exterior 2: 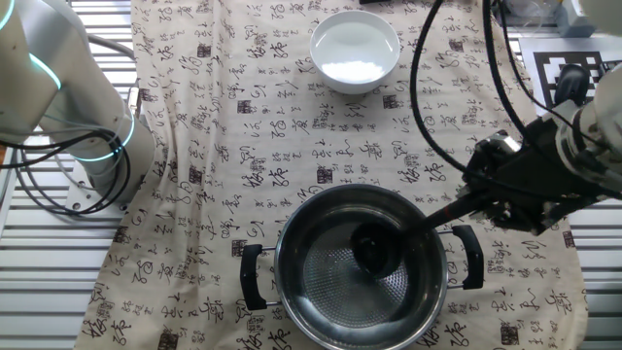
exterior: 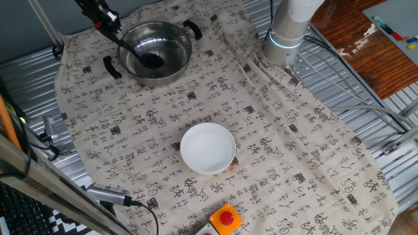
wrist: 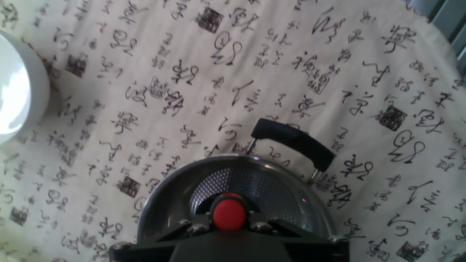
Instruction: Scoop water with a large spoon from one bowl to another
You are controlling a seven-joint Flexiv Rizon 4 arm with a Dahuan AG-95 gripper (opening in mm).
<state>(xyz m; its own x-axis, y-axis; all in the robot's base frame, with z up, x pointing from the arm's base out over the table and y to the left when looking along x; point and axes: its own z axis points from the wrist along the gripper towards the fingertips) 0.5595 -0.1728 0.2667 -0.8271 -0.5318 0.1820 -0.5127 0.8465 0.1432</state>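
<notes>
The black ladle (exterior: 149, 60) has its scoop down inside the shiny steel pot (exterior: 171, 38), which stands at the far left of the cloth. My gripper (exterior: 106, 21) is shut on the ladle's handle above the pot's rim. In the other fixed view the scoop (exterior 2: 374, 247) sits inside the pot (exterior 2: 321, 297) and my gripper (exterior 2: 494, 199) holds the handle at the pot's right. The hand view shows the handle's red tip (wrist: 228, 212) over the pot (wrist: 164, 200). The plain white bowl (exterior: 208, 148) stands apart in the middle of the cloth; it also shows in the other fixed view (exterior 2: 355, 51) and the hand view (wrist: 18, 91).
A patterned cloth (exterior: 274, 130) covers the table. The arm's base (exterior: 287, 32) stands at the back right. A red button box (exterior: 225, 220) sits at the front edge. Cables and metal rails lie along the left side (exterior: 39, 140).
</notes>
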